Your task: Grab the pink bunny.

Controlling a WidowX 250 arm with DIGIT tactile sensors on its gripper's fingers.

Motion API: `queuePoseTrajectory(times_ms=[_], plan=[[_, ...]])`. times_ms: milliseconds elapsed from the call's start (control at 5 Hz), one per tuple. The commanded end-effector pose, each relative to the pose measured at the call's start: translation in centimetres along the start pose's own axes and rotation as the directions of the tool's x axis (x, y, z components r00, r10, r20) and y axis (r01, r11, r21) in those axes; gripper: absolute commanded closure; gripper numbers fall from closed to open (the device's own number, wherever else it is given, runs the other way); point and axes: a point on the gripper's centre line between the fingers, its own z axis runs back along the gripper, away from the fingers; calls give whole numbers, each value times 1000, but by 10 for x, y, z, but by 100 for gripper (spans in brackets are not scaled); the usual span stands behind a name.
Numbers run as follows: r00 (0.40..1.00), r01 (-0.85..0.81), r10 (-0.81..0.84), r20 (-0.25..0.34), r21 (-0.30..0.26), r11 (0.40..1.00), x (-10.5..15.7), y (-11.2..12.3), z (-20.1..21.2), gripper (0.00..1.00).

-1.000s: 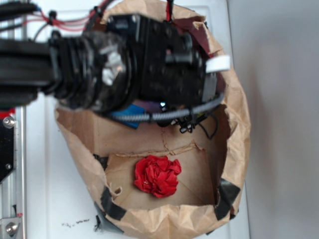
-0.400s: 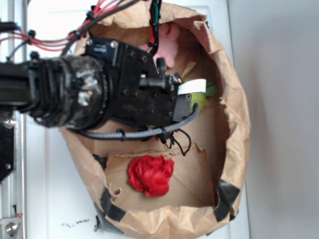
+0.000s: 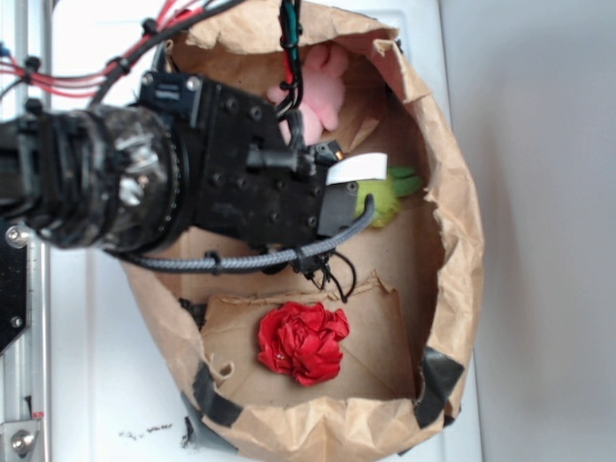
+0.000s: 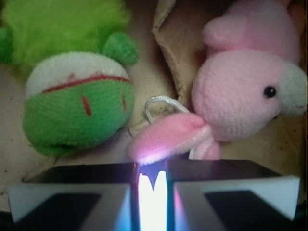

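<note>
Brown paper bag (image 3: 452, 241); jaws nearly closed beside pink bunny (image 4: 240, 91) ear; no writing.

The black gripper (image 3: 358, 183) reaches into a crumpled brown paper bag (image 3: 452, 241), its white fingertip just beside the green plush (image 3: 385, 197). The pink bunny (image 3: 318, 91) lies above the arm near the bag's upper rim. A red ruffled ball (image 3: 303, 342) rests well apart on the bag's floor.

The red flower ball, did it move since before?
Yes. The red flower ball was bumped left a moment ago, then slid back right along the paper bag floor, near its first spot.
</note>
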Motion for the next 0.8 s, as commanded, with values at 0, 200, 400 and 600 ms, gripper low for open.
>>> queuePoseTrajectory(times_ms=[0, 200, 400, 600], plan=[[997, -63, 62, -43, -40, 997, 27, 23, 20, 0], [993, -91, 84, -86, -81, 993, 33, 32, 35, 0], [987, -128, 114, -112, -128, 983, 34, 44, 51, 0], [987, -137, 120, -107, -161, 977, 30, 47, 53, 0]])
